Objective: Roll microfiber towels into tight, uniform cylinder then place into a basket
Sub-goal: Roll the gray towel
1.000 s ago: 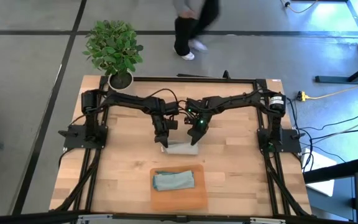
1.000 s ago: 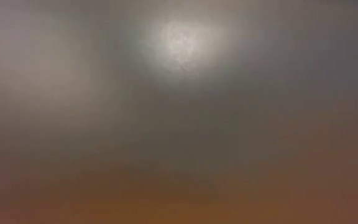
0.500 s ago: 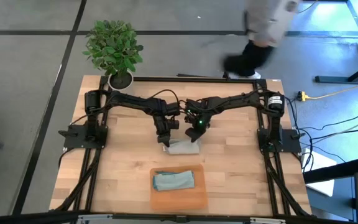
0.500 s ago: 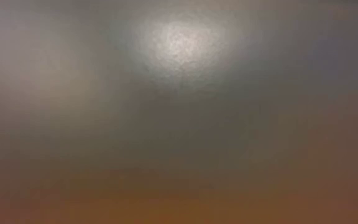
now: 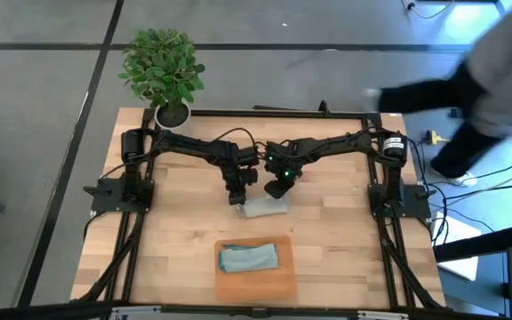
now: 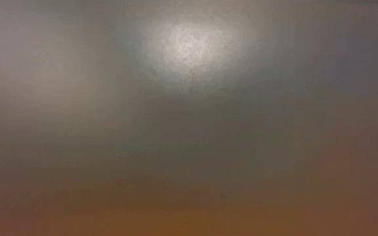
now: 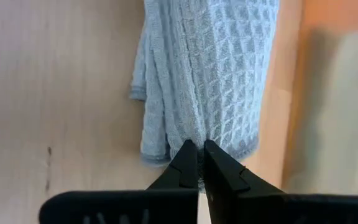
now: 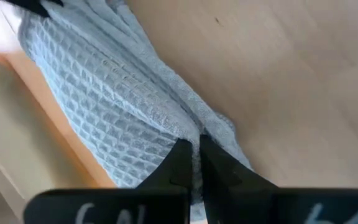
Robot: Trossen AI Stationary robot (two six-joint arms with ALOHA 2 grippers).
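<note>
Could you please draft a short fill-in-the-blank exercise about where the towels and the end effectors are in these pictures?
1. The teal towel lies inside the ____ basket.
2. The grey towel lies on the wooden ____, beyond the basket.
3. The left end effector and the right end effector are both ____ on the grey towel's ends.
4. A potted ____ stands at the table's far left corner.

Missing words: orange; table; shut; plant

Both grippers and the grey towel [image 5: 265, 206] apparently shifted slightly toward the plant.
</note>
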